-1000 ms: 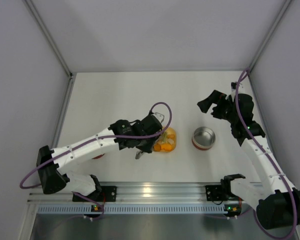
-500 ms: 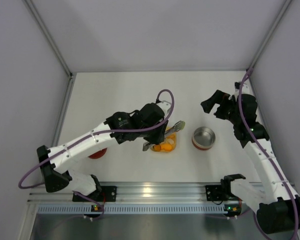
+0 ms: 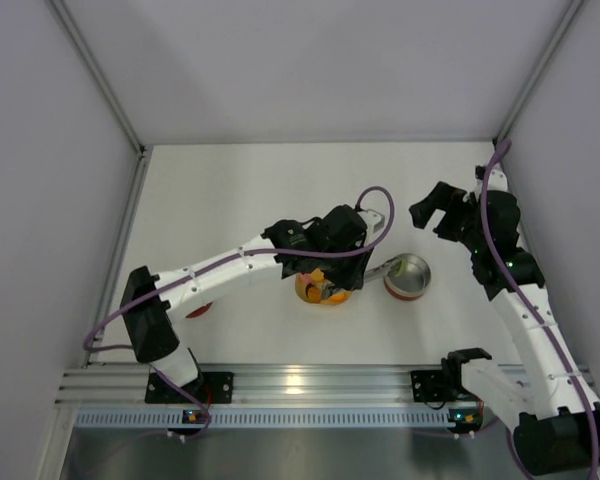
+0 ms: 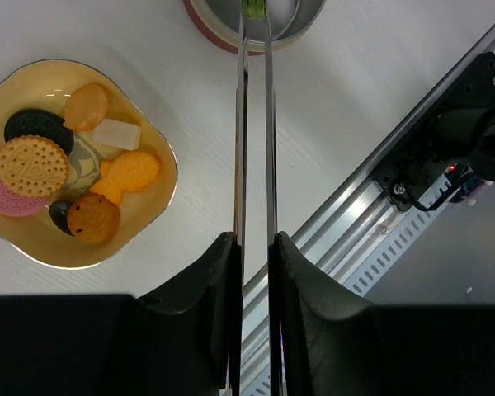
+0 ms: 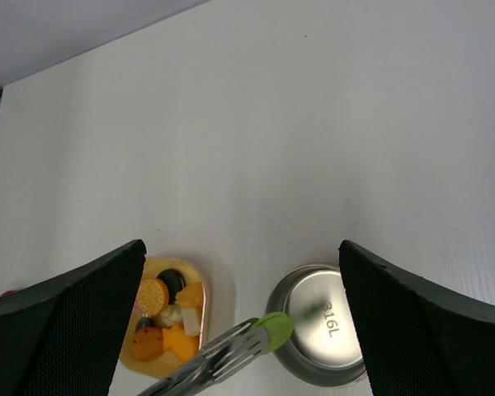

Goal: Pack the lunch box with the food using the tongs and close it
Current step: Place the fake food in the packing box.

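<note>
Tongs (image 4: 241,124) between fingers of left gripper (image 4: 253,241)

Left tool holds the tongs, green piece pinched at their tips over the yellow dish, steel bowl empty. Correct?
Wrong place: the green piece sits over the rim of the steel bowl, not the yellow dish, as the right wrist view shows. The left tool does hold the tongs, and the bowl is empty.
</note>
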